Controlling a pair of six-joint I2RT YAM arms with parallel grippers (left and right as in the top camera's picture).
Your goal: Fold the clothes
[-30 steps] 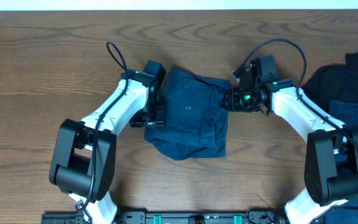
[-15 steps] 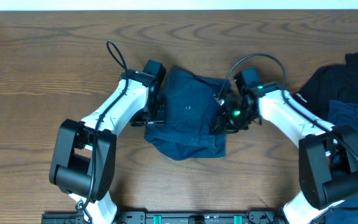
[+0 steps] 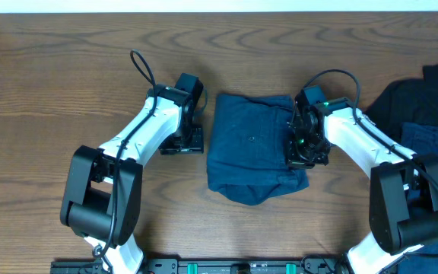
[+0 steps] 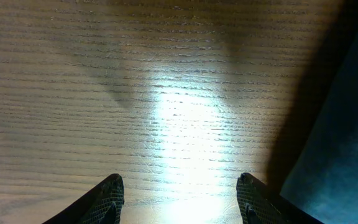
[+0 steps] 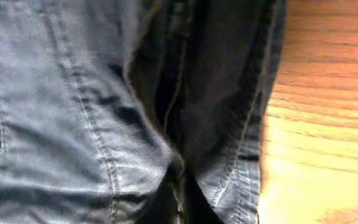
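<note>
A dark blue denim garment [image 3: 253, 148] lies folded in the middle of the table. My right gripper [image 3: 303, 150] is shut on its right edge; in the right wrist view the dark fingers [image 5: 179, 205] pinch a fold of the denim [image 5: 61, 112]. My left gripper [image 3: 182, 143] is open and empty over bare wood just left of the garment, not touching it. In the left wrist view its fingertips [image 4: 180, 193] frame lit table, with the garment's edge [image 4: 347, 155] at the right.
A pile of dark clothes [image 3: 424, 106] lies at the right edge of the table, beside the right arm. A black cable [image 3: 143, 68] loops off the left arm. Bare wood [image 3: 52, 91] stretches to the left and back.
The garment has slid to the right, away from my left gripper, and its top flap is now flattened. My right gripper swung in over the cloth, then moved right and down with it.
</note>
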